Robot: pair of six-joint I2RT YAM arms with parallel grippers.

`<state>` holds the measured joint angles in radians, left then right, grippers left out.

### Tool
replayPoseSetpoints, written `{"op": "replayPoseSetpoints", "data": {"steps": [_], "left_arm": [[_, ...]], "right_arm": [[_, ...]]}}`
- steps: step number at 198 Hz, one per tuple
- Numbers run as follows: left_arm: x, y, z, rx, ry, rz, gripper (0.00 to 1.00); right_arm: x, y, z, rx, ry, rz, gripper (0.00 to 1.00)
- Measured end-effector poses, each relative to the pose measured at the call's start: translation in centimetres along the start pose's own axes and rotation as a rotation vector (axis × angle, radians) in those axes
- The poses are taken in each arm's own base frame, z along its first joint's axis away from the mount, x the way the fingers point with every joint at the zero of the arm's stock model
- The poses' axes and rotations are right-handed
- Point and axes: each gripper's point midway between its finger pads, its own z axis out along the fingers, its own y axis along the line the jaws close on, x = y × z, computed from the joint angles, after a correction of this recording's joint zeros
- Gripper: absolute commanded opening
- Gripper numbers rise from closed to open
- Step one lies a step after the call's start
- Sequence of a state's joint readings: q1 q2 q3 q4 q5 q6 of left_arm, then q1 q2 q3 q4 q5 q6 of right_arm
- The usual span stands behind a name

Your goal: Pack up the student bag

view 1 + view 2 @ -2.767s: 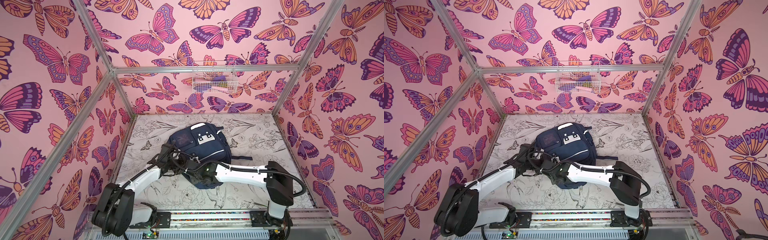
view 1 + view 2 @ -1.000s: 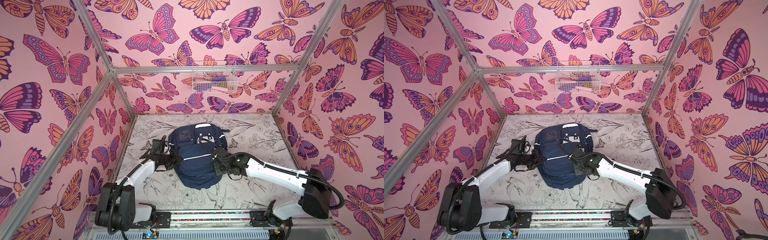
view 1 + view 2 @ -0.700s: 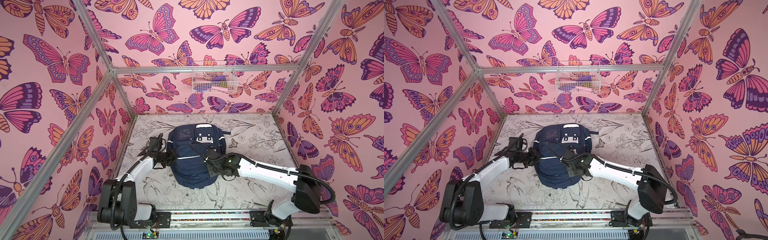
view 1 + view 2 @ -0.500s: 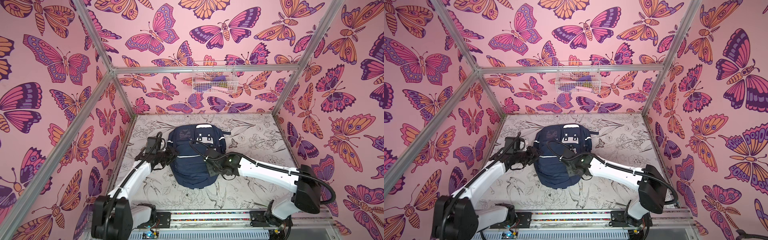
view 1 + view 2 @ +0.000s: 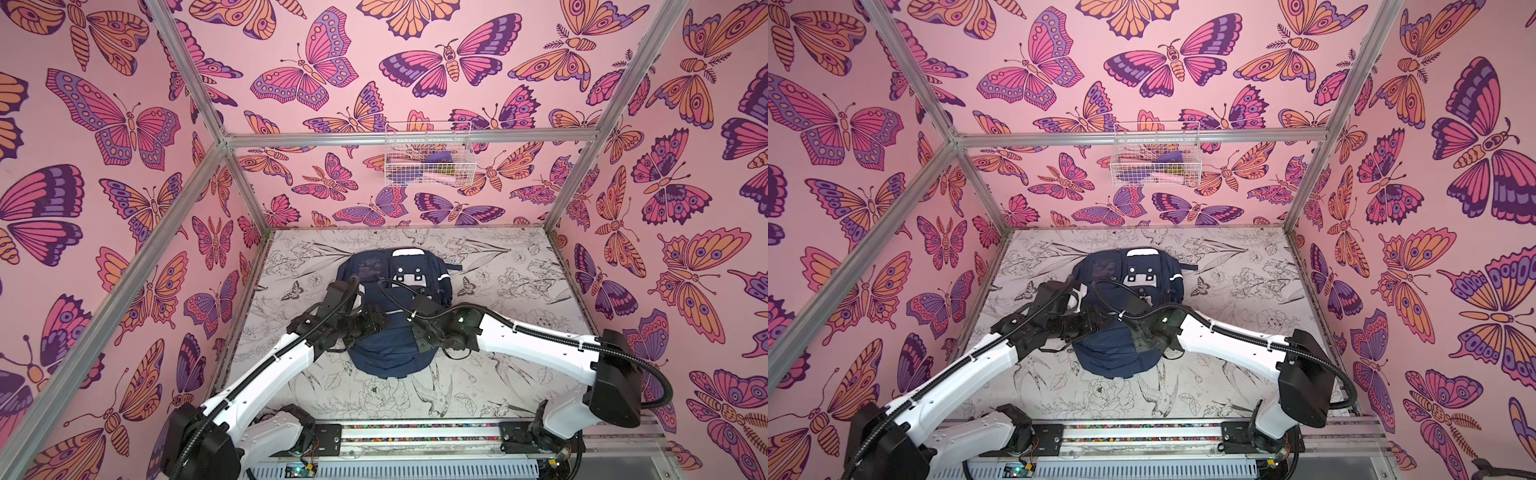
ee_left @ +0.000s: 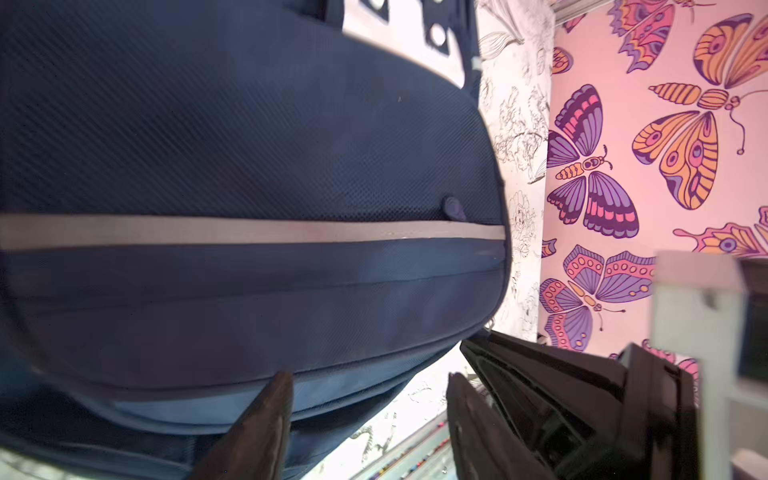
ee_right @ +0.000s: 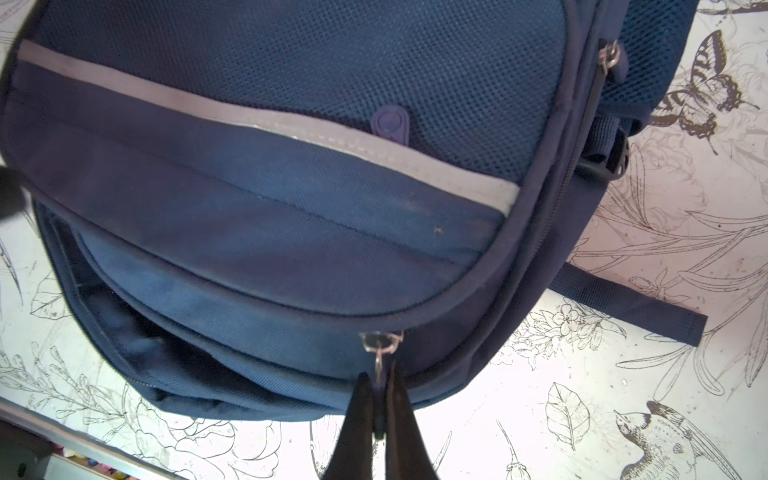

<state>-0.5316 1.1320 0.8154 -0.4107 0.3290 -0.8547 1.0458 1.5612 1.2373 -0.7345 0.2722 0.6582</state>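
The student bag (image 5: 395, 359) (image 5: 1117, 361) is a navy backpack with a grey reflective stripe, lying flat in the middle of the floral table. My left gripper (image 5: 372, 323) (image 5: 1096, 322) hovers over the bag's left half. In the left wrist view it (image 6: 368, 401) stands open, one finger over the bag's (image 6: 249, 166) edge, with nothing gripped. My right gripper (image 5: 419, 337) (image 5: 1140, 337) is at the bag's right side. In the right wrist view it (image 7: 379, 395) is shut on the zip pull (image 7: 379, 368) of the main zip, near the bag's (image 7: 291, 232) lower edge.
A white wire basket (image 5: 428, 164) with purple and pink things hangs on the back wall. A loose dark strap (image 7: 631, 307) lies on the table beside the bag. Aluminium frame posts (image 5: 575, 174) and butterfly walls close in the table; the arms' base rail (image 5: 415, 428) runs along the front.
My left gripper has opened, let go at the bag's left side and risen a little. My right gripper has closed on the zip pull and has shifted slightly right.
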Motion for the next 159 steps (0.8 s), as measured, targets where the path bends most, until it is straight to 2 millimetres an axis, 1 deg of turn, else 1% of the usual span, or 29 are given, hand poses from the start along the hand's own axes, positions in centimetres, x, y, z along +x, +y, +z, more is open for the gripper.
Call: {"op": "replayPoseSetpoints", "data": {"steps": [27, 60, 74, 81, 88, 91, 105, 119, 125, 131, 140, 149, 159], "left_arm": [[0.4, -1.3, 0.7, 0.073, 0.015, -0.076, 0.67], [0.8, -1.6, 2.3, 0.127, 0.053, -0.187, 0.69], [0.9, -1.6, 2.9, 0.134, 0.067, -0.224, 0.72], [0.9, -1.7, 3.2, 0.136, 0.07, -0.236, 0.8], [1.0, -1.9, 3.3, 0.143, 0.075, -0.247, 0.98], [1.0, -2.0, 3.3, 0.147, 0.075, -0.239, 1.0], [1.0, -2.7, 3.1, 0.167, 0.071, -0.241, 1.0], [1.0, -2.8, 2.8, 0.164, 0.061, -0.232, 0.91], [0.9, -2.8, 2.5, 0.155, 0.055, -0.22, 0.9], [0.8, -2.8, 2.2, 0.14, 0.051, -0.196, 0.9], [0.6, -2.9, 1.6, 0.112, 0.044, -0.152, 0.87], [0.1, -3.3, 0.8, 0.087, 0.025, -0.085, 0.84], [-0.6, -3.8, -0.2, 0.06, -0.004, -0.007, 0.84]], "right_arm": [[-0.3, 0.2, -0.3, -0.013, -0.013, 0.014, 0.0], [-0.2, 0.3, -0.2, -0.029, -0.018, 0.032, 0.0], [0.0, 0.4, -0.1, -0.032, -0.015, 0.034, 0.0], [0.0, 0.4, 0.0, -0.033, -0.013, 0.034, 0.0], [0.1, 0.4, 0.0, -0.034, -0.011, 0.035, 0.0], [0.1, 0.3, 0.0, -0.034, -0.011, 0.035, 0.0], [0.1, 0.4, 0.0, -0.037, -0.01, 0.036, 0.0], [0.1, 0.4, 0.0, -0.037, -0.009, 0.039, 0.0], [0.1, 0.4, 0.0, -0.037, -0.01, 0.039, 0.0], [0.1, 0.4, 0.0, -0.037, -0.01, 0.039, 0.0], [0.0, 0.4, 0.0, -0.039, -0.012, 0.043, 0.0], [-0.1, 0.5, 0.0, -0.044, -0.015, 0.049, 0.0], [-0.3, 0.4, -0.2, -0.054, -0.021, 0.064, 0.0]]}}
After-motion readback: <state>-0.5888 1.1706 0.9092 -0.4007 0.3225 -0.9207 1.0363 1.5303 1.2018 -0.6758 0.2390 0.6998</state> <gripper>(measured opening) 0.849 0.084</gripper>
